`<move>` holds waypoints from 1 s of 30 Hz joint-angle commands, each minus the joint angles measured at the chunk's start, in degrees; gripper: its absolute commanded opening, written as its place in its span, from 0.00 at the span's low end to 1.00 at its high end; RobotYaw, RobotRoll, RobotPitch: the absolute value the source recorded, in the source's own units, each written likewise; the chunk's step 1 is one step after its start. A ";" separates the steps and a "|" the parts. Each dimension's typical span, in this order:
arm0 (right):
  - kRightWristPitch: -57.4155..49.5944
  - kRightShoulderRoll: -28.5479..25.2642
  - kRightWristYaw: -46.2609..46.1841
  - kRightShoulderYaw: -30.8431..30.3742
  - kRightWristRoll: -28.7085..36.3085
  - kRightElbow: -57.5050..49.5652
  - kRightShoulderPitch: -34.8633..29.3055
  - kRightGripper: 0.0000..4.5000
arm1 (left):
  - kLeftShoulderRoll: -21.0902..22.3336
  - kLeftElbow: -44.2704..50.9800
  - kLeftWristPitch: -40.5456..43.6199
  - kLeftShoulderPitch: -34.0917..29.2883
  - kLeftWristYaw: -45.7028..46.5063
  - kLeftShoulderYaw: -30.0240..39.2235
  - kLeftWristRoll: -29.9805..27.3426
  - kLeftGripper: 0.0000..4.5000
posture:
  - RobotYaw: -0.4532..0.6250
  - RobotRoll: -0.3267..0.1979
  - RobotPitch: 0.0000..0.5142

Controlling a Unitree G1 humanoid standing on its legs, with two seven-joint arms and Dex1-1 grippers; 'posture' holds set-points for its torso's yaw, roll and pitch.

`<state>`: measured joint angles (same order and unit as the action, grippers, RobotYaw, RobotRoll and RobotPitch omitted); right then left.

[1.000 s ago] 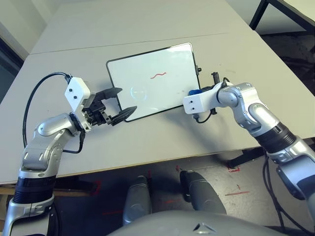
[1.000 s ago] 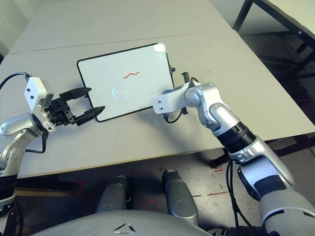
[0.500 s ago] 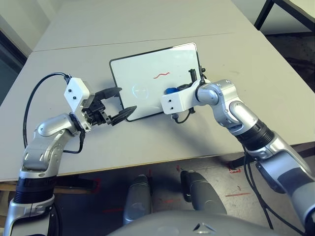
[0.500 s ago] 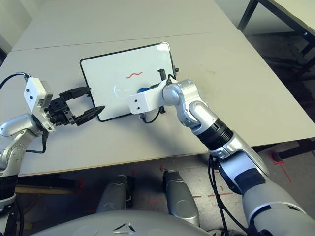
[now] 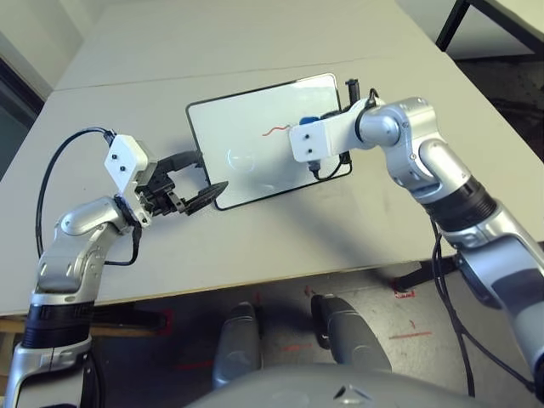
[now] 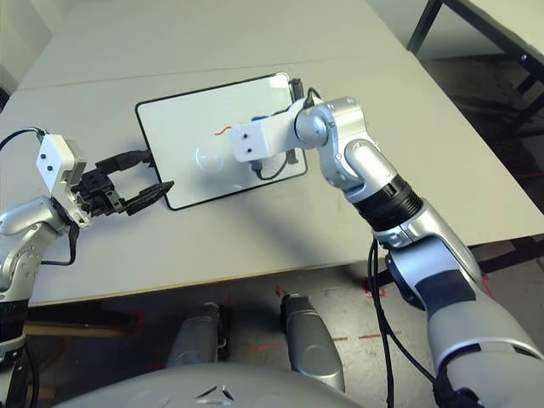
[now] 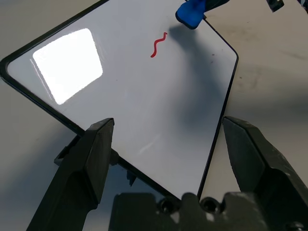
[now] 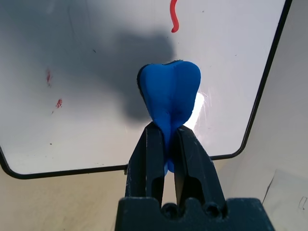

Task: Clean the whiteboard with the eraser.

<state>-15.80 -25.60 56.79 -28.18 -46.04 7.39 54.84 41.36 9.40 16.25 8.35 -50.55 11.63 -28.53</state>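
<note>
The whiteboard lies tilted on the grey table, with a red squiggle near its middle and faint red specks elsewhere. My right gripper is shut on the blue eraser, which hovers over the board just short of the squiggle. In the head views the eraser peeks out beside the white wrist block. My left gripper is open at the board's near-left corner, one finger on each side of it. From the left wrist view the eraser sits beside the squiggle.
A seam crosses the table behind the board. The table's front edge runs below both arms. Another table's dark legs stand at the far right. A black cable loops off my left forearm.
My right arm has carried the eraser from the board's near-right edge across the board to just beside the red squiggle. The left gripper has stayed at the corner.
</note>
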 commanded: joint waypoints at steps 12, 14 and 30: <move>5.28 5.36 -6.07 -2.82 -0.11 11.26 4.25 0.02 | 0.72 -0.12 -0.67 -0.58 0.04 1.80 0.93 1.00 | 0.41 0.62 0.22; 5.88 5.97 -7.11 -3.33 -0.38 12.83 4.16 0.02 | 0.67 0.29 -0.54 -0.86 0.25 1.95 0.93 1.00 | 0.41 0.62 0.22; 7.78 10.69 -9.82 -5.89 -0.10 17.30 6.98 0.02 | 0.24 1.43 -0.40 -2.15 1.41 2.28 0.88 1.00 | 0.42 0.62 0.23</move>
<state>-8.63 -15.71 46.83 -32.97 -46.26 24.37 61.58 41.43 10.31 15.72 6.49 -49.33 13.43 -28.04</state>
